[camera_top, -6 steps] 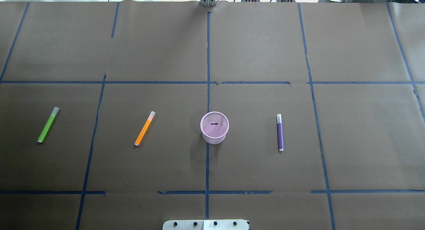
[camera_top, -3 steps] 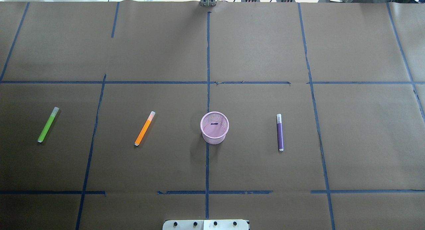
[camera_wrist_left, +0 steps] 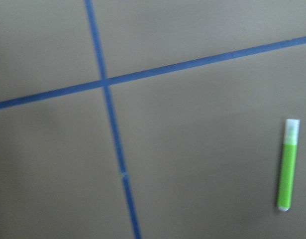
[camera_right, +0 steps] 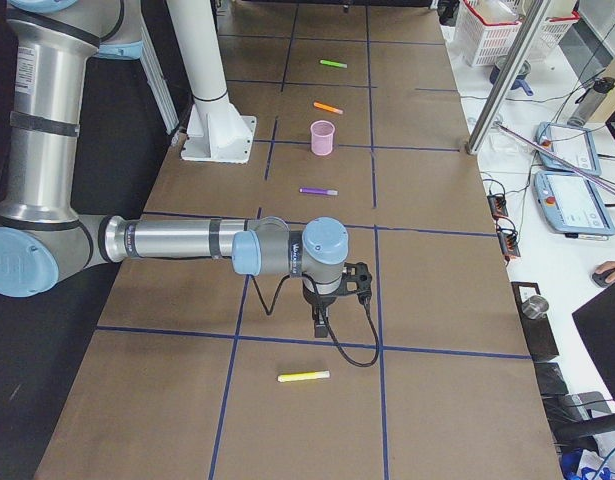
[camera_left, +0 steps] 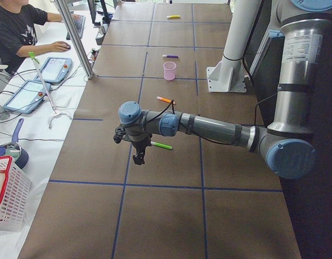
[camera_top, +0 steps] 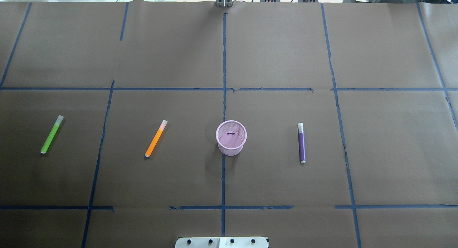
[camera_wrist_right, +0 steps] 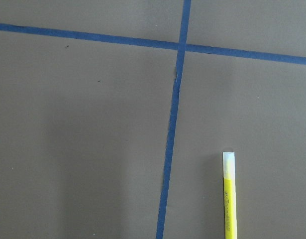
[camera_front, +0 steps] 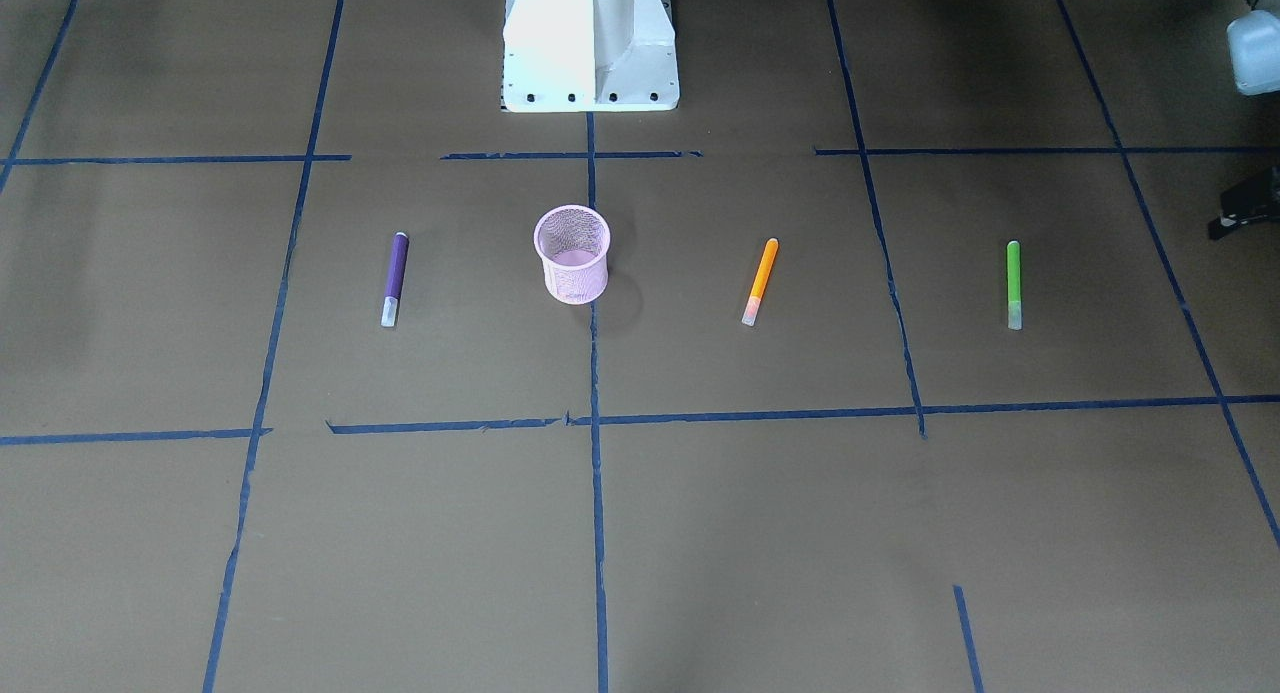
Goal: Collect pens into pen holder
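Note:
The pink mesh pen holder (camera_top: 231, 137) stands upright at the table's middle, with no pen in it. The orange pen (camera_top: 156, 139) and the green pen (camera_top: 52, 134) lie to its left, the purple pen (camera_top: 301, 143) to its right. All lie flat and apart. My left gripper (camera_left: 139, 157) hangs over the table just beyond the green pen (camera_left: 161, 145), which also shows in the left wrist view (camera_wrist_left: 288, 167). My right gripper (camera_right: 320, 325) hangs between the purple pen (camera_right: 318, 191) and a yellow pen (camera_right: 303, 377). I cannot tell whether either gripper is open.
The yellow pen (camera_wrist_right: 230, 199) lies near the table's right end, outside the overhead view. The robot's white base (camera_front: 590, 43) stands at the near edge. Beyond the far edge are tablets (camera_left: 52, 67), an operator (camera_left: 14, 27) and a white basket (camera_left: 6, 199).

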Motion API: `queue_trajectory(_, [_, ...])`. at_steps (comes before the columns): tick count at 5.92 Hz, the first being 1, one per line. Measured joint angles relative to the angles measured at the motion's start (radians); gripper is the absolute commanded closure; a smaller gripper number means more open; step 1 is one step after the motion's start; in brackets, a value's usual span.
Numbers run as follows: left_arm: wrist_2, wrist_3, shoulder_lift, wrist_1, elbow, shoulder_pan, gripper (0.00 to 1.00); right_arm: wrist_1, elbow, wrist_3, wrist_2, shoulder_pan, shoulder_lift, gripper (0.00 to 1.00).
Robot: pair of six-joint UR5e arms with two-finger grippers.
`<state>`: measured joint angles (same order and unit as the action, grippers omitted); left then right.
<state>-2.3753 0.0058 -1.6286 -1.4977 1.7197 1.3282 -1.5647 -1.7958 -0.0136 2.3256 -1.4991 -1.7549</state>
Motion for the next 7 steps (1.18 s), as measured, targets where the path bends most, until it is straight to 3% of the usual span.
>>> queue_trajectory(2, [0.001,-0.089,-0.107,-0.002,-0.015,-0.125,0.0,0.045,0.084,0.001,-0.007,0.017,0.009,0.0])
queue_trajectory(5, [0.052,-0.109,-0.162,-0.007,-0.023,-0.207,0.0,0.394,0.478,0.035,-0.012,0.064,0.097,0.0])
queue_trajectory(7, [0.098,-0.121,-0.166,-0.056,-0.052,-0.247,0.0,0.464,0.57,0.055,-0.013,0.092,0.119,0.0])
